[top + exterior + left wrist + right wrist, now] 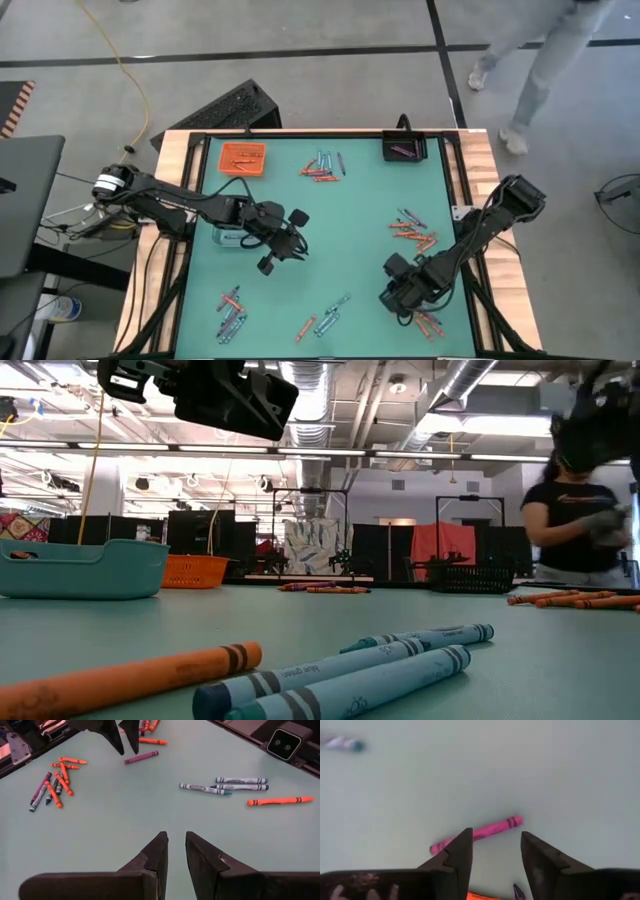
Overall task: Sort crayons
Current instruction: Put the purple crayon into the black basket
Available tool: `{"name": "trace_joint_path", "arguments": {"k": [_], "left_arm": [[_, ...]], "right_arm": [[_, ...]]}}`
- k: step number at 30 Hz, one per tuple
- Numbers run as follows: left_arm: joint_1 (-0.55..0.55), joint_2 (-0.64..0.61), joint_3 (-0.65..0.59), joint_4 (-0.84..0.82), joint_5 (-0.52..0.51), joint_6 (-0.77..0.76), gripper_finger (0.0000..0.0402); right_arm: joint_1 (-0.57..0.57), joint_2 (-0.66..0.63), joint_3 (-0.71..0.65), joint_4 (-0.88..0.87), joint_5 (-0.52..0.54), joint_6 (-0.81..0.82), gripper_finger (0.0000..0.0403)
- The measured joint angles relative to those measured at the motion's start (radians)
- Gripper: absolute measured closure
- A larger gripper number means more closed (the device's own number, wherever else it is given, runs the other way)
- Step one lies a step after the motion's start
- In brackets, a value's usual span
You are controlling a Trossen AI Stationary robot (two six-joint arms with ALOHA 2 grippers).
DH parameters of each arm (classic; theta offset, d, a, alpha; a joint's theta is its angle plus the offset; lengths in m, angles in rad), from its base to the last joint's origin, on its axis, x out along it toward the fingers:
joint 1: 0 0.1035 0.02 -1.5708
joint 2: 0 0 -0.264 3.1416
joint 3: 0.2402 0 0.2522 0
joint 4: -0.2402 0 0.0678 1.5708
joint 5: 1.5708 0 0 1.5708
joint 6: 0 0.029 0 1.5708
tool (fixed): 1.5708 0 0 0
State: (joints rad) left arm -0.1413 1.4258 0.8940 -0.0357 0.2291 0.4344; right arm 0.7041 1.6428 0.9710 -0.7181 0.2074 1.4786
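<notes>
Crayons lie flat on the green table (340,215) in loose groups: far middle (322,165), right (412,232), near left (232,310), near middle (325,320) and near right (430,322). My right gripper (492,855) hangs open, pointing steeply down over a pink-purple crayon (476,834) that lies on the table just beyond its fingertips. The left wrist view shows that crayon (141,757) below the right fingers (120,735). My left gripper (176,850) hovers over the table's left middle (285,250), its fingers a narrow gap apart with nothing between them.
An orange tray (242,157) with crayons stands at the far left and a black tray (405,148) at the far right. A teal tray (80,568) sits under my left arm. A person (580,510) stands beyond the table's far right corner.
</notes>
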Motion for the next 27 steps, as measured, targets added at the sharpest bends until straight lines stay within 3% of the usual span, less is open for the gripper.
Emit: {"name": "trace_joint_path", "arguments": {"k": [8,15,21,27], "left_arm": [[0.000,0.000,0.000,0.004,-0.001,0.014,0.0344],[0.000,0.000,0.000,0.009,-0.001,-0.006,0.0344],[0.000,0.000,0.000,0.011,-0.004,-0.022,0.0344],[0.000,-0.001,0.000,0.008,-0.005,-0.029,0.0344]], "right_arm": [[0.041,0.000,0.074,-0.004,0.082,-0.620,0.0261],[-0.005,0.000,0.074,-0.004,0.082,-1.117,0.0253],[-0.087,0.016,0.074,0.003,0.021,-1.383,0.0253],[-0.137,0.117,0.078,0.006,-0.088,-1.556,0.0254]]}}
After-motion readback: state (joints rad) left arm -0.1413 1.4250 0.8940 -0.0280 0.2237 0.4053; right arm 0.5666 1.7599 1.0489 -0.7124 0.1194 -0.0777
